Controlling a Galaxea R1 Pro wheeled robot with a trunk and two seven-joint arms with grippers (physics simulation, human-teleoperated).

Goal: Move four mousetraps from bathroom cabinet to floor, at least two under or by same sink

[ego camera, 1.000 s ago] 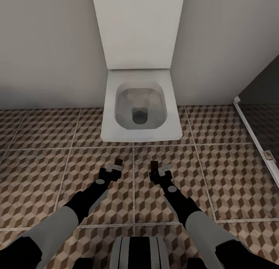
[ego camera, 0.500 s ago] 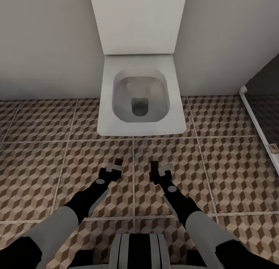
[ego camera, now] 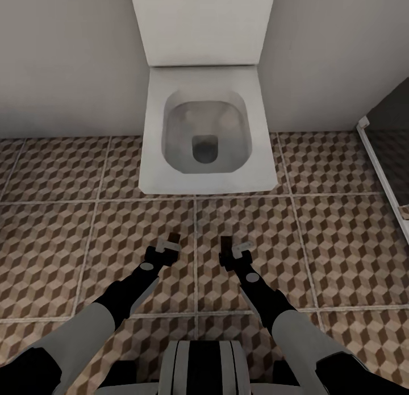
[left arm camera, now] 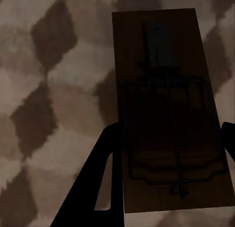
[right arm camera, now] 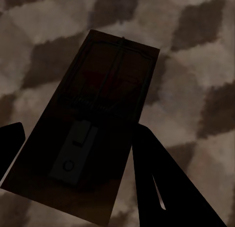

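Nearest the camera in the head view, the robot's trunk (ego camera: 201,366) sat at the bottom edge, with both arms reaching forward and down over the bathroom floor (ego camera: 341,247). The left gripper (ego camera: 169,244) was clenched on a mousetrap (ego camera: 174,237), whose dark end stuck out past its fingertips; in the left wrist view that mousetrap (left arm camera: 169,107) lay flat between the two dark fingers (left arm camera: 95,188), its spring wire and bar facing the camera, the cube-patterned tiles behind it. The right gripper (ego camera: 234,250) likewise grasped a second mousetrap (ego camera: 226,244), seen in the right wrist view as a dark board (right arm camera: 95,134) held between the fingers (right arm camera: 156,188) above the tiles. Beyond the grippers stood a white toilet (ego camera: 204,131) against the pale wall (ego camera: 62,59), and a white threshold strip (ego camera: 386,173) ran along the far right.
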